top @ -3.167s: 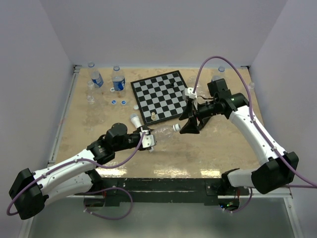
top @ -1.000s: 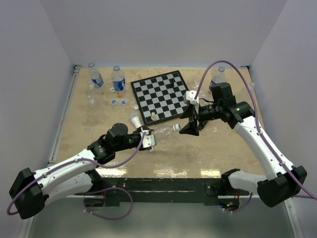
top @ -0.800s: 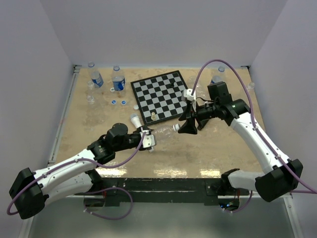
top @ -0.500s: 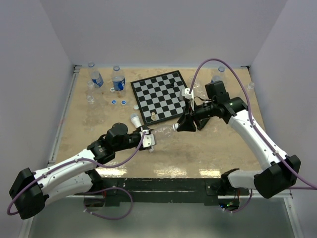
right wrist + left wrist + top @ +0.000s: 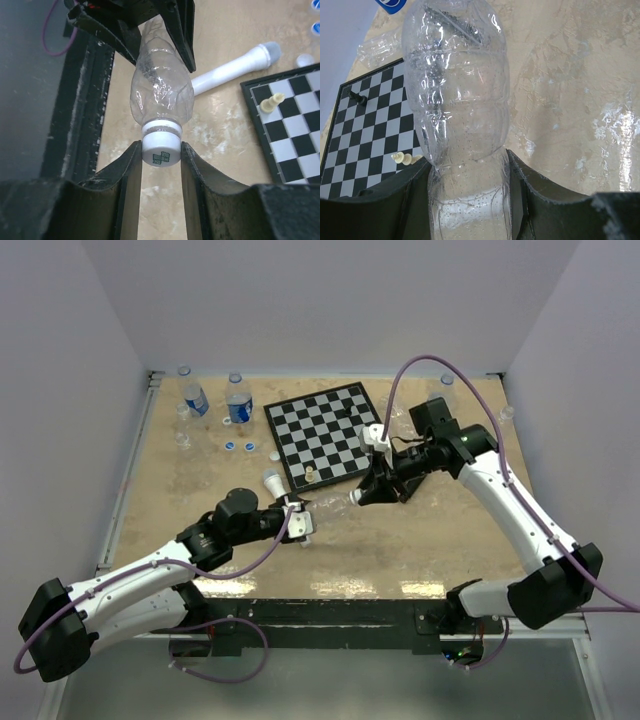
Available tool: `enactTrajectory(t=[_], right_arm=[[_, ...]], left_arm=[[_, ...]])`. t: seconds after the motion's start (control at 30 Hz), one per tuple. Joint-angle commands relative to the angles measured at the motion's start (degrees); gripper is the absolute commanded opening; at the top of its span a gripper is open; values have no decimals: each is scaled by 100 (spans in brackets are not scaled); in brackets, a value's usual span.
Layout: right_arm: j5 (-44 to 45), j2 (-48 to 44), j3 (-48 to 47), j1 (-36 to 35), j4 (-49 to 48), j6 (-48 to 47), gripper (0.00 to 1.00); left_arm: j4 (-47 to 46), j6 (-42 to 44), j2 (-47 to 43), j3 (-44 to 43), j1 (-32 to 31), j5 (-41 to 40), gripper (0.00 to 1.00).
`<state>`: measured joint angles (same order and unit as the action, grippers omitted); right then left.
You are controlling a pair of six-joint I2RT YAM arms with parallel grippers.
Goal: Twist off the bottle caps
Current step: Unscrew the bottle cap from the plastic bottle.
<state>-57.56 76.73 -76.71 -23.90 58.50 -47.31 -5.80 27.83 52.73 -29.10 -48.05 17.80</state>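
Observation:
A clear label-free bottle [image 5: 328, 505] lies level above the table, between the two arms. My left gripper [image 5: 300, 520] is shut on its lower body; in the left wrist view the bottle [image 5: 455, 100] fills the gap between the fingers [image 5: 545, 200]. The bottle's white cap [image 5: 161, 149] points at the right arm. My right gripper [image 5: 161, 146] is shut on that cap, one pad pressed against each side. From above, the right gripper [image 5: 362, 495] meets the cap [image 5: 354, 497] just below the chessboard's near corner.
A chessboard [image 5: 325, 433] lies at the back centre with a pale chess piece [image 5: 310, 475] near its front edge. A white microphone [image 5: 272, 480] lies left of it. Two labelled bottles [image 5: 195, 397] [image 5: 239, 400] and loose caps [image 5: 230, 447] stand back left. Walls close in on three sides.
The right gripper has closed on the bottle's cap. The left arm and the bottle have stayed still.

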Motion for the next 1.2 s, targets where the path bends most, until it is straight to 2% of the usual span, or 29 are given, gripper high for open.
enactTrajectory(t=[0.0,0.13,0.27,0.33,0.5,0.63,0.77,1.03,1.1,1.17], right_arm=[[-72,-394,-126,-36,584,-2497,0],[472,-844,349,-36,575,-5334,0],[1192,-686,498,-27,628,-7261,0],[1440,-633,595,17,558,-7696,0],[1178,-747,683,289,461,-7969,0],[599,-861,858,395,636,-7856,0],[-114,-949,1359,386,583,-7425,8],[-668,-1142,1686,386,584,-6678,40],[-756,-1160,1563,386,592,-6310,56],[-905,-1160,1353,395,592,-5783,65]], left_arm=[[-211,3,-43,-52,6,118,3],[-202,3,-61,-60,6,118,3],[-202,3,-87,-43,-2,101,3],[-185,3,-88,-43,6,92,3],[-202,3,-105,-43,-2,92,3],[-219,3,-61,-52,6,144,3],[-220,-6,-35,-52,15,153,3],[-220,-24,44,-52,6,153,3],[-220,-15,44,-52,6,145,3],[-211,-24,44,-43,6,136,3]])
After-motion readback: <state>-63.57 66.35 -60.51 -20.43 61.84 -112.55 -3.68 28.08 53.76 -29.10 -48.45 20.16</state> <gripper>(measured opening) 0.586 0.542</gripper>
